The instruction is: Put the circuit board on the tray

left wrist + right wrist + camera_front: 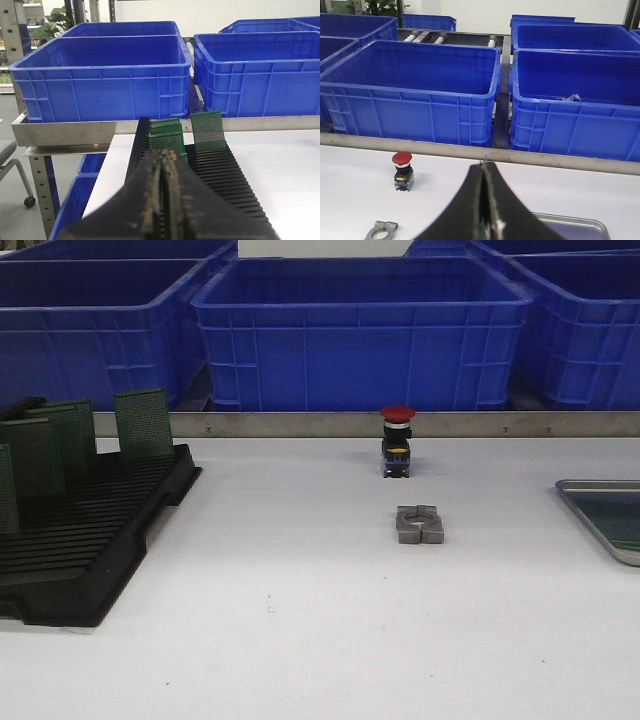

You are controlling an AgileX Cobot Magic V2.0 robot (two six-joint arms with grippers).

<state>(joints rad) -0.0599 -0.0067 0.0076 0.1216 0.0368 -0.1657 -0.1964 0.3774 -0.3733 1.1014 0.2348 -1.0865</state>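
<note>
Several green circuit boards (144,423) stand upright in a black slotted rack (90,550) at the left of the table. The silver tray (590,487) lies at the right edge, and a green board (618,522) appears to lie flat in it. Neither gripper shows in the front view. In the left wrist view my left gripper (165,155) is shut and empty, just before the rack (225,175) and its boards (207,131). In the right wrist view my right gripper (484,166) is shut, with the tray's rim (580,222) beside it.
A red push button (397,440) stands at the back middle, with a grey metal clamp (419,524) in front of it. Both show in the right wrist view, the button (402,170) and the clamp (381,231). Blue bins (360,335) sit behind a metal rail (300,424).
</note>
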